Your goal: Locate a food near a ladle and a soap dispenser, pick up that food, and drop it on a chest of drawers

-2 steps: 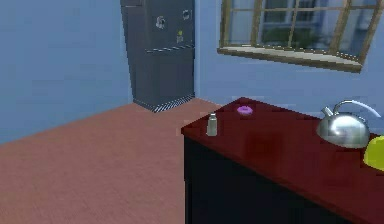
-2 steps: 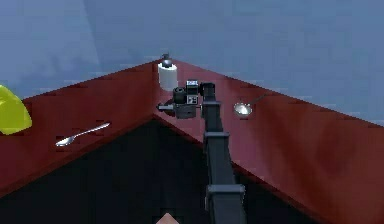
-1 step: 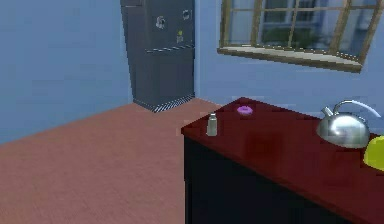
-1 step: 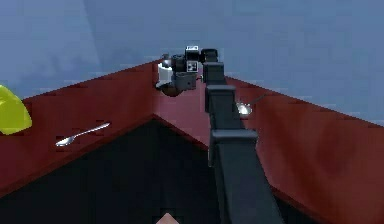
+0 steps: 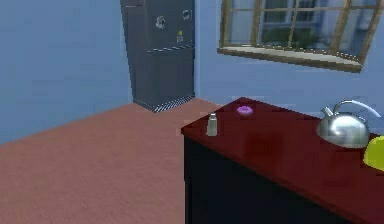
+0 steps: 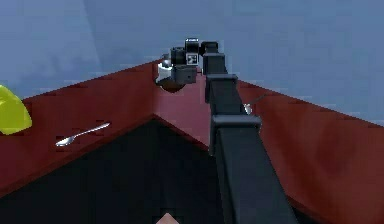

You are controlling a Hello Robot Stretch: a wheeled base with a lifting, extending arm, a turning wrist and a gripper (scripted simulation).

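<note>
Forward view: dark red worktop (image 5: pixel 285 150) on a black base, near corner toward the camera. A small pale bottle (image 5: pixel 212 124) stands upright just inside the worktop's left edge, near that corner. A small pink thing (image 5: pixel 245 110) is by the far edge, apart from the bottle. A steel kettle (image 5: pixel 345 125) is further right along the worktop. A yellow-green lump (image 5: pixel 376 152) sits just beside the kettle, cut off by the view's right edge. It's a food-looking candidate, but the shape is too partial to name. Beyond the worktop: grey fridge (image 5: pixel 158 50) against the blue wall, window (image 5: pixel 295 30) to its right, reddish floor (image 5: pixel 90 160). Arm side view: the same yellow-green lump (image 6: pixel 10 110) is at the left edge on the worktop (image 6: pixel 320 150). A silver long-handled utensil (image 6: pixel 82 134) lies flat near it, not touching; could be the ladle, can't confirm. The arm (image 6: pixel 235 140) reaches out over the worktop and the gripper (image 6: pixel 168 72) is at the worktop's far corner, well apart from the lump. There's something small and silvery right at the fingers against the surface, so I can't tell whether it's grasping anything.
</note>
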